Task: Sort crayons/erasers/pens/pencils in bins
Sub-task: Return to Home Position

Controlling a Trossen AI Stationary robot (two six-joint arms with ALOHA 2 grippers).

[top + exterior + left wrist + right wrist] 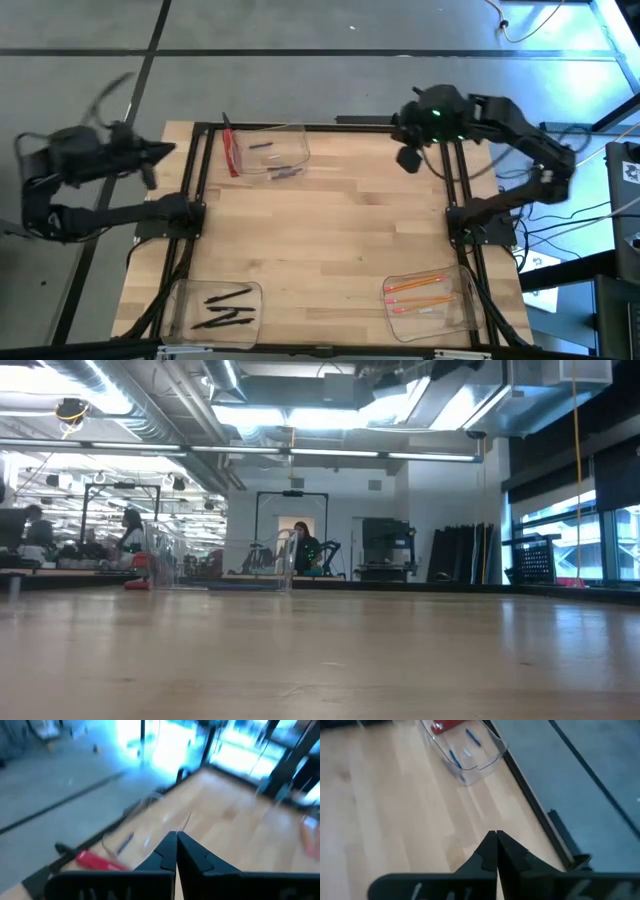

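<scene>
Three clear bins stand on the table. The far-left bin (pixel 272 153) holds short bluish-purple crayons (pixel 283 173) and shows in the right wrist view (pixel 465 750) and the left wrist view (pixel 130 842). The near-left bin (pixel 215 308) holds black pens (pixel 228 305). The near-right bin (pixel 430 298) holds orange pencils (pixel 418 291). My left gripper (pixel 176 845) is shut and empty, raised off the table's far-left corner (pixel 160 152). My right gripper (pixel 496 844) is shut and empty, raised above the far-right corner (pixel 408 158).
A red flat strip (pixel 231 152) leans at the far-left bin's left side. A black frame (pixel 320 127) runs along the far edge and down both sides. Bare wood (pixel 330 230) lies between the bins. Cables (pixel 560 235) hang beyond the right edge. People sit far behind the table (pixel 303 547).
</scene>
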